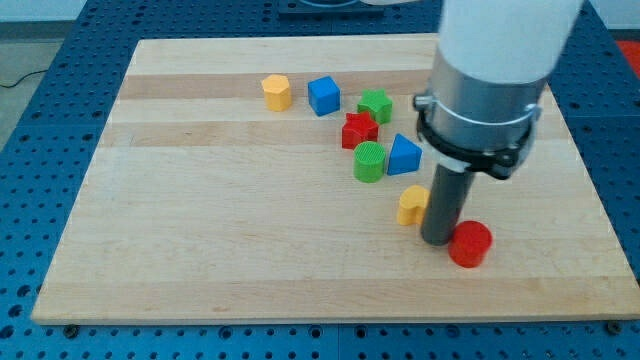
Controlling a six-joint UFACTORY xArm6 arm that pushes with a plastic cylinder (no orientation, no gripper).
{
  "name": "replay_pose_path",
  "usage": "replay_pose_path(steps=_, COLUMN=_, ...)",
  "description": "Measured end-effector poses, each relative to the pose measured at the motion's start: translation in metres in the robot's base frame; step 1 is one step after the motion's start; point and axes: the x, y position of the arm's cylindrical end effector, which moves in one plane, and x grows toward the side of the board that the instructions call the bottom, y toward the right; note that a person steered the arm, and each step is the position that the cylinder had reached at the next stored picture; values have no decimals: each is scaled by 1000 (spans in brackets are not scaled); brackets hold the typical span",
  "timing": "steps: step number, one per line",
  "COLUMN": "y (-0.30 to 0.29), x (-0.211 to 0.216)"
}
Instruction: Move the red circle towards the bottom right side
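The red circle (470, 244) lies on the wooden board (220, 230) toward the view's bottom right. My tip (437, 240) rests on the board right against the red circle's left side. A yellow block (411, 205) lies just left of the rod. The white and dark arm body hides the board's upper right part.
A blue triangle (405, 155) and a green circle (370, 161) sit above the yellow block. A red star (359, 129), a green star (376, 105), a blue cube (323, 96) and a yellow hexagon (277, 92) lie nearer the view's top. The board's right edge is well away from the red circle.
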Motion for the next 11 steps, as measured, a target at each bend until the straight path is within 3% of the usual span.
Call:
replay_pose_path(steps=1, y=23, x=4)
replay_pose_path(steps=6, y=28, x=49)
replay_pose_path(steps=9, y=69, x=49)
replay_pose_path(steps=11, y=52, x=42)
